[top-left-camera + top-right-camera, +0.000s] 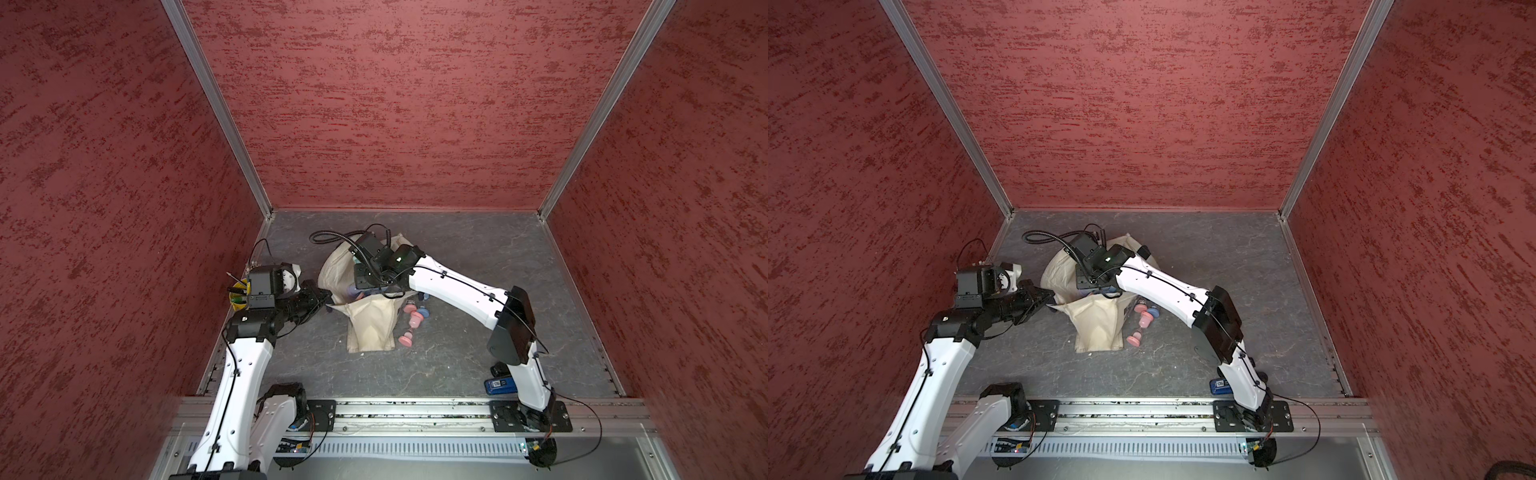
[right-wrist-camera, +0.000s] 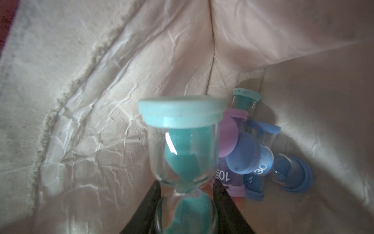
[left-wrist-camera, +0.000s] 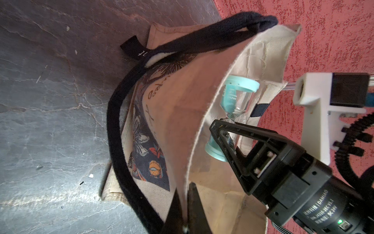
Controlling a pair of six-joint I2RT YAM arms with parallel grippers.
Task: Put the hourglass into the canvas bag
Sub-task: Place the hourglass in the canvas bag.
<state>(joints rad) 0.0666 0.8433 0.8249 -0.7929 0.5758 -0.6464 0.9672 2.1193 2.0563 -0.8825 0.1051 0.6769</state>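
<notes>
The cream canvas bag (image 1: 374, 328) (image 1: 1096, 328) lies on the grey table with its mouth held up. My left gripper (image 3: 185, 188) (image 1: 326, 297) is shut on the bag's rim (image 3: 194, 145), one finger inside and one outside. My right gripper (image 2: 187, 183) is shut on the glass of a teal hourglass (image 2: 182, 141) (image 3: 236, 97) and reaches down inside the bag's mouth. Its fingers (image 3: 218, 129) show in the left wrist view. In both top views the right wrist hides the held hourglass. Several more hourglasses (image 2: 249, 158), purple, blue and teal, lie at the bag's bottom.
Pink and blue hourglasses (image 1: 413, 320) (image 1: 1144, 320) lie on the table to the right of the bag. A yellow pencil cup (image 1: 239, 297) stands at the left wall behind my left wrist. A blue device (image 1: 498, 385) sits by the right arm's base. Red walls enclose the table.
</notes>
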